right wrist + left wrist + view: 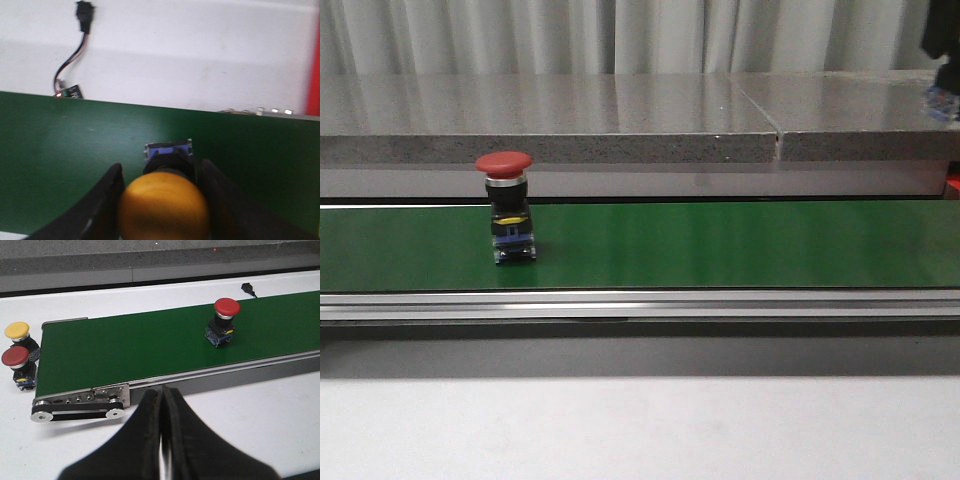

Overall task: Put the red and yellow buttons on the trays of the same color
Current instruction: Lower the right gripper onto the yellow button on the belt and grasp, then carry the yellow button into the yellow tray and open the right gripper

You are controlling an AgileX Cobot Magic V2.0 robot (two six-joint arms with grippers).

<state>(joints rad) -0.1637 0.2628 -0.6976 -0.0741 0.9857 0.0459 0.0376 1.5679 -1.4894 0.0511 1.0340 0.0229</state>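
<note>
Light: I see even, soft indoor light | Glare: pale sheen on the green belt [720, 245] | Blur: yellow button [164, 206] between my right gripper's [162, 200] fingers is out of focus | Shadows: faint

Carrying a red-capped button [506, 205] upright on the green conveyor belt [720, 245], well toward the belt's left part in the front view. Resting on a white table [260, 415], with a yellow-capped button [18, 333] and a second red-capped button [16, 362] standing on the table just past the belt's roller end, touching or nearly touching each other. Also lying on the table just beside the belt's far edge: a small sensor board [69, 91] with its black cable [75, 47].
</note>
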